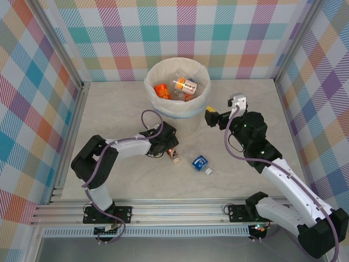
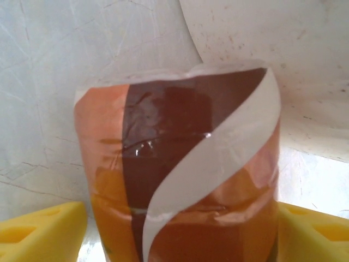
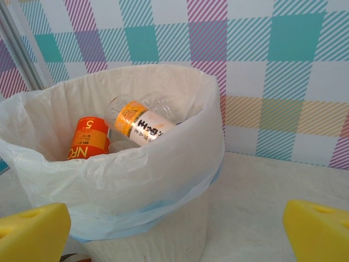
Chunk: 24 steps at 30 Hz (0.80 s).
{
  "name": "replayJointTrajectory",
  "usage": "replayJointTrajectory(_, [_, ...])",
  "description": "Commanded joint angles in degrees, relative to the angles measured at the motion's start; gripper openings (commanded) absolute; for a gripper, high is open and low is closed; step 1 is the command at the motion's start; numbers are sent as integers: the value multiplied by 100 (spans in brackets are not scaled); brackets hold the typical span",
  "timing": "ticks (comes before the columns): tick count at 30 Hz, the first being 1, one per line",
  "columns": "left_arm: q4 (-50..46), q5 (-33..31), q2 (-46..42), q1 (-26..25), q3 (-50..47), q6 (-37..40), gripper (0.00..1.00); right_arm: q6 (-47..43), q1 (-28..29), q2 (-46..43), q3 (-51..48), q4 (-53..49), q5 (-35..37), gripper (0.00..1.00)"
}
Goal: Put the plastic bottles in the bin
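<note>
Plastic bottles (image 3: 140, 124): several lie inside the bin (image 1: 180, 112); two lie on the counter (image 1: 120, 109) in front of it. Left pincer (image 1: 170, 149) straddles the brown-labelled bottle (image 2: 180, 174) across its body, likely for a side pinch; whether the pads (image 2: 41, 232) grip it cannot be told. Blue-labelled bottle (image 1: 200, 162) lies free before the bin too. Right pincer (image 1: 211, 116), jaws apart and empty, hangs beside the bin's rim, leaving its mouth open for a drop.

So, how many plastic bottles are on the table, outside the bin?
2. A brown-labelled bottle is between the fingers of the left gripper, beside the bin; a blue-labelled bottle lies on the table to its right. Others may be hidden.
</note>
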Motion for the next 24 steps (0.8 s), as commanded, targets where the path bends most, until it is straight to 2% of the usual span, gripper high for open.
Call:
replayJointTrajectory(1, [216, -69, 156, -39, 119, 96, 75, 88, 4, -6, -22, 200, -205, 100])
replayJointTrajectory(5, [368, -77, 199, -25, 75, 106, 61, 37, 5, 54, -36, 185, -409, 100])
replayJointTrajectory(10, [476, -137, 47, 20, -69, 188, 48, -159, 5, 144, 55, -253, -1059, 100])
replayJointTrajectory(17, [581, -422, -583, 117, -573, 289, 37, -389, 5, 222, 118, -888, -1727, 100])
replayJointTrajectory(19, [562, -650, -886, 151, -775, 306, 36, -511, 5, 262, 113, -987, -1902, 100])
replayJointTrajectory(24, [239, -1771, -2001, 296, -1321, 152, 36, -811, 5, 593, 259, -1398, -2264, 100])
